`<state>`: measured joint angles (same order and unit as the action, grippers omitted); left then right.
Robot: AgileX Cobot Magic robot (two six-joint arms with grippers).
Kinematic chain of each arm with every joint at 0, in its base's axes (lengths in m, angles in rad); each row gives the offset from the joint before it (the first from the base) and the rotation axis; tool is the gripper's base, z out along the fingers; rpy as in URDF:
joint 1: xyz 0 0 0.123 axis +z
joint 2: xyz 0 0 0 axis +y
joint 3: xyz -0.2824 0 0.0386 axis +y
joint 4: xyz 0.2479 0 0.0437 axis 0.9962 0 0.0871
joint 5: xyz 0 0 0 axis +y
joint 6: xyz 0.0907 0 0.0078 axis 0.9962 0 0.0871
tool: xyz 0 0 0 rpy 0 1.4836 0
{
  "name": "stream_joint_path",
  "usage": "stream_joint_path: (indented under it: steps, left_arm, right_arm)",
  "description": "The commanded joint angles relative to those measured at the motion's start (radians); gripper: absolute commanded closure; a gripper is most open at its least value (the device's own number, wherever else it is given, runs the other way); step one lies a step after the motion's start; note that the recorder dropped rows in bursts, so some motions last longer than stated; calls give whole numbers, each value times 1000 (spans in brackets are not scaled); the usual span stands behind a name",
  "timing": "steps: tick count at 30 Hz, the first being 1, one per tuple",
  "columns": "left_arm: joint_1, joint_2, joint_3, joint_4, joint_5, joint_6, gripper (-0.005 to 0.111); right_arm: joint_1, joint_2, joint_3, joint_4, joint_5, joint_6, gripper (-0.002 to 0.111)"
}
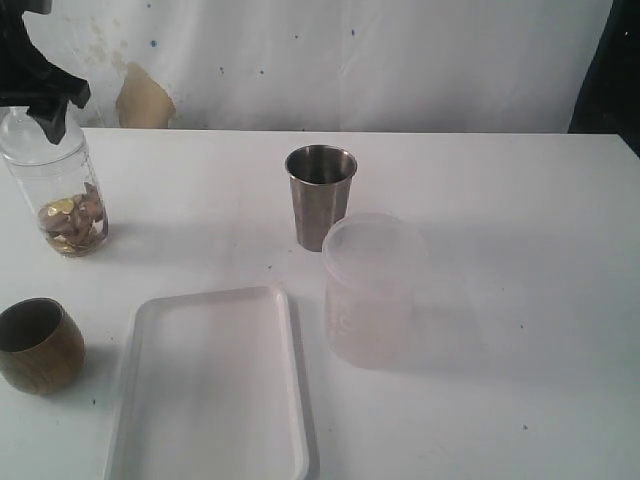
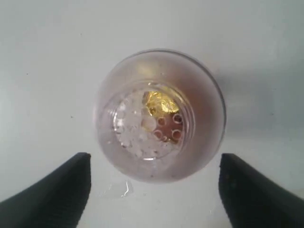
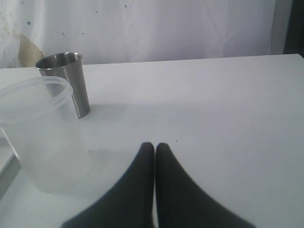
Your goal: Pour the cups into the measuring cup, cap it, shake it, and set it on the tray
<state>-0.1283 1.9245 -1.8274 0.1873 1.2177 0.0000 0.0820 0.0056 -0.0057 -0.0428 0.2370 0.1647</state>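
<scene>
The clear plastic measuring cup (image 1: 55, 195) stands far left on the tabletop (image 1: 480, 200), with gold and brown pieces inside. The left fingers (image 2: 66, 190) are spread above it; the right fingers (image 3: 140, 185) are pressed together.

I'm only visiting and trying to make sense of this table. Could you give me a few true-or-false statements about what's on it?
1. The measuring cup holds gold and brown pieces. True.
2. The steel tumbler lies on its side. False: it stands upright, open end up.
3. The right gripper is shut and holds nothing. True.
4. The brown cup sits on the tray. False: it stands on the table, beside the tray.
</scene>
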Motion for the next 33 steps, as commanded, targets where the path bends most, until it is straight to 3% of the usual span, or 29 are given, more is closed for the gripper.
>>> stream_joint_path:
  steps: [1,10,14,24,28,33]
  left_arm:
    - [5,-14,0,-7,3,0,26]
    - [7,-149,27,-113,-3,25,25]
    - [7,-261,171,-145,-174,30,25]
    - [7,-528,835,-177,-984,0,24]
    - [7,-536,1033,-179,-1273,-37,23]
    - [54,-534,1250,-219,-1656,-52,23]
  right_arm:
    - [7,-6,6,-2,2,-6,108]
    - [7,-6,6,-2,2,-6,108]
    - [7,-6,6,-2,2,-6,108]
    - [7,-6,6,-2,2,-6,108]
    - [7,-6,6,-2,2,-6,108]
    - [7,-6,6,-2,2,-6,108]
